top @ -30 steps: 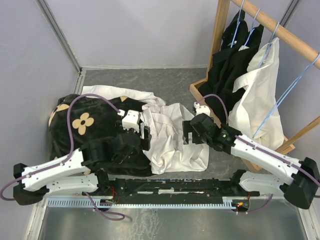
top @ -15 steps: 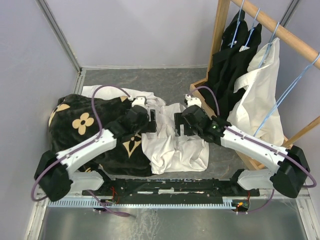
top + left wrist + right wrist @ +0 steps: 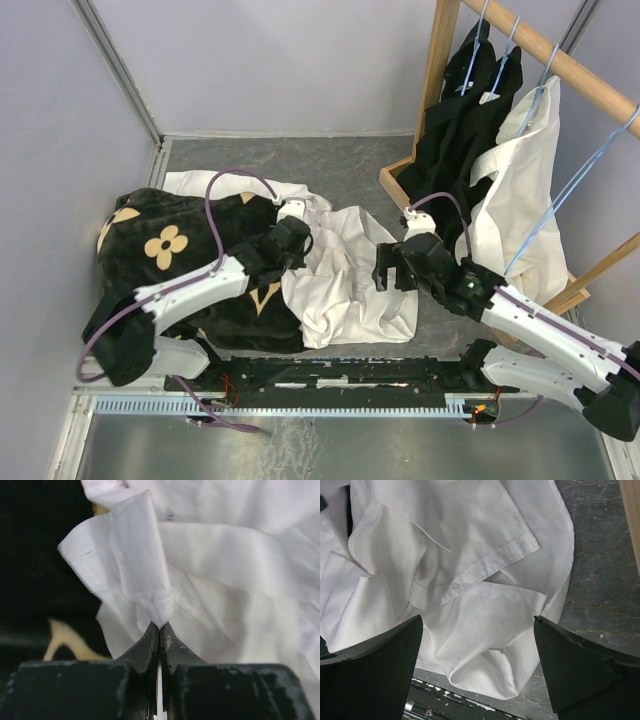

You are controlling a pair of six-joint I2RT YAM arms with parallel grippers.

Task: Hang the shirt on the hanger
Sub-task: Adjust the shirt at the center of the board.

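Over the grey table (image 3: 350,160), the outstretched left gripper (image 3: 160,626) pinches a fold of the shirt (image 3: 350,275); the right gripper (image 3: 477,620) gapes, seemingly hovering mid-frame.

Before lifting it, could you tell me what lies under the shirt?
The shirt overlaps the black cloth on the left and the table elsewhere. Anything beneath its folds is hidden.

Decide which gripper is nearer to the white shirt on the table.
Left. The left gripper is shut on a fold of the white shirt; the right gripper hangs open above it.
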